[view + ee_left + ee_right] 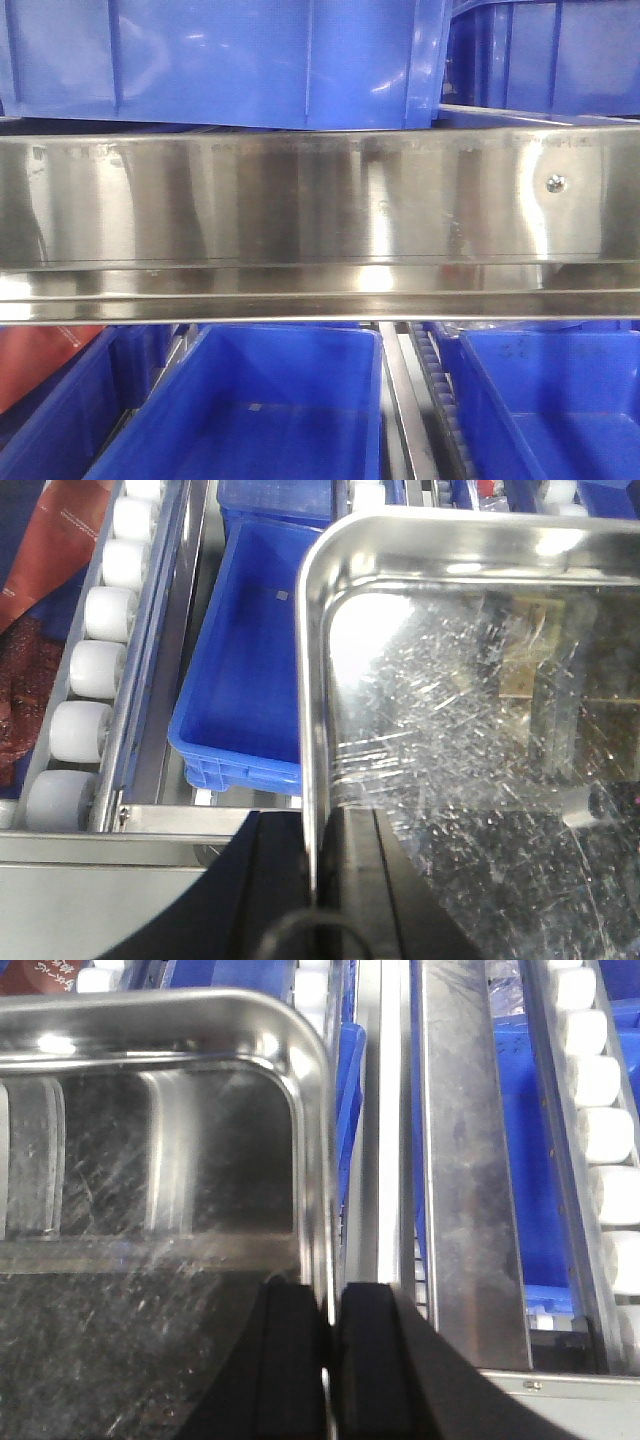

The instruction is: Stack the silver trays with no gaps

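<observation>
Left wrist-mounted: left claw (320, 832) clamps silver tray (450, 710) rim; right claw (332, 1300) clamps rim likewise.

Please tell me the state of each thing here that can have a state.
silver tray, empty, held by its rim at both ends
left claw, shut on the silver tray's rim
right claw, shut on the silver tray's rim
blue bin, empty

At least four blue bins (220, 60) show around the steel rail (300, 200): two above it, two or more below it. The rail has one screw (556, 183). Each wrist view shows one silver tray (450, 535) (150, 1005).
</observation>
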